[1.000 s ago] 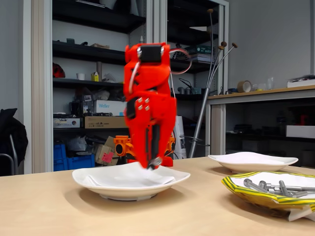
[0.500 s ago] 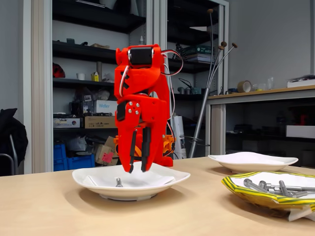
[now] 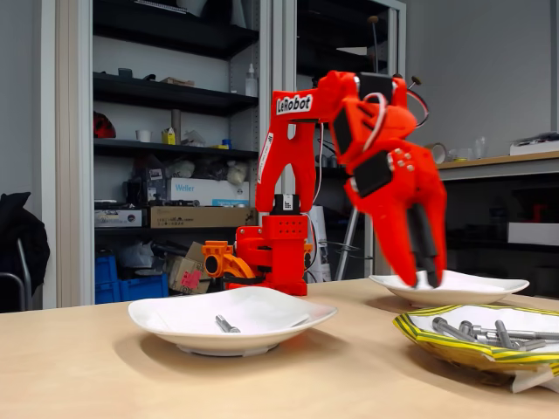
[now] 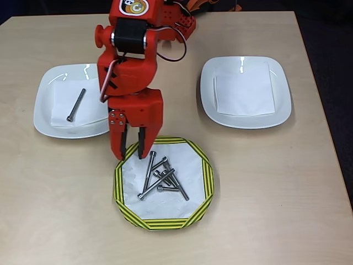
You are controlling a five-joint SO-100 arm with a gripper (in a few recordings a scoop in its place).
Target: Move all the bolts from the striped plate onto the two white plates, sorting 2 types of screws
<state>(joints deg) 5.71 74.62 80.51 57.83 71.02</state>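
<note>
The red gripper (image 4: 130,154) hangs with fingers parted and nothing between them over the upper-left rim of the striped plate (image 4: 205,185), beside its heap of bolts (image 4: 161,178) — some long and some short, crossed but plain to make out. 1 long bolt (image 4: 76,105) lies on the white plate (image 4: 47,118) left of the striped plate; the other white plate (image 4: 245,118), upper right, carries a paper square.

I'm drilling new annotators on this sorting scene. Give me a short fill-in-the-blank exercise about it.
1. The white plate on the overhead view's left holds ____ bolt.
2. The other white plate holds ____ bolts.
3. The gripper hangs over the rim of the ____ plate.
4. Its fingers hold ____.

Missing: one; no; striped; nothing
</note>
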